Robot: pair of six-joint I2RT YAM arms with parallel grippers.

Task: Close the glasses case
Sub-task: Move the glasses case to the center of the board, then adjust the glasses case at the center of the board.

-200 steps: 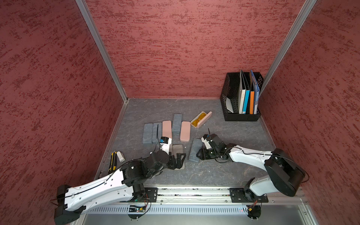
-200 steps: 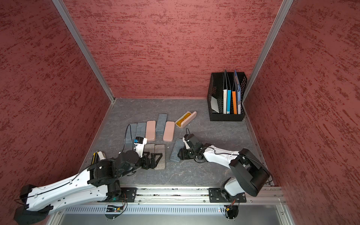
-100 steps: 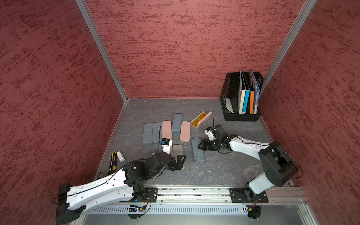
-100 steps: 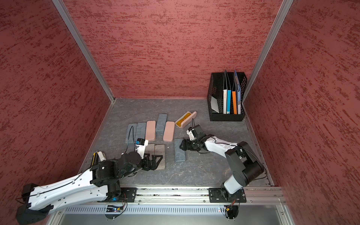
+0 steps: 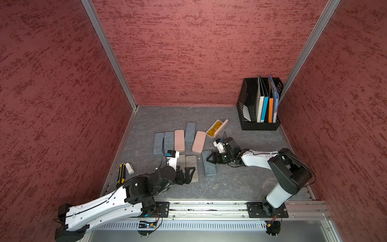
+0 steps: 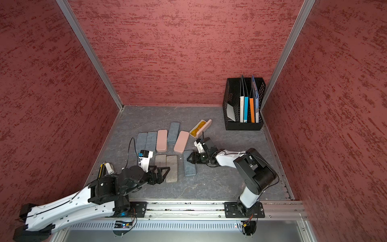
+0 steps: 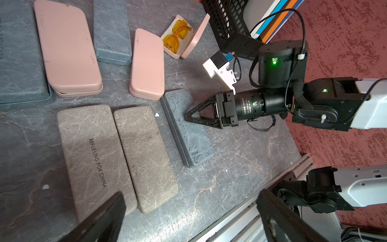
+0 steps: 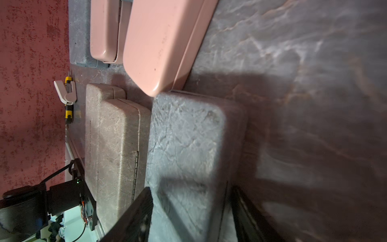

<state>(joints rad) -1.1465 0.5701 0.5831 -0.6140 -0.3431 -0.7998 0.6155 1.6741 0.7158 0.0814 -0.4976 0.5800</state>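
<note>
A blue-grey glasses case (image 5: 209,167) lies shut on the slate floor, next to two tan cases (image 5: 191,165). My right gripper (image 5: 208,160) hangs low over its far end. In the right wrist view its jaws stand apart, one finger (image 8: 134,213) above the lid and the other finger (image 8: 247,220) by the case's edge (image 8: 188,136), gripping nothing. Behind it a pink glasses case (image 5: 217,127) stands open with yellow glasses inside. My left gripper (image 5: 189,172) is wide open over the near end of the tan cases (image 7: 144,150), holding nothing.
Several shut cases, blue-grey (image 5: 158,142) and pink (image 5: 179,140), lie in a row further back. A black file rack (image 5: 259,123) with folders fills the back right corner. A yellow-black knife (image 5: 121,174) and a white clip (image 5: 129,168) lie by the left wall. The metal rail (image 5: 209,206) bounds the front.
The right gripper swung out behind the blue-grey case, then came back over its far end, its jaws widening then narrowing. The case turned to lie straighter beside the tan ones. The left arm barely moved.
</note>
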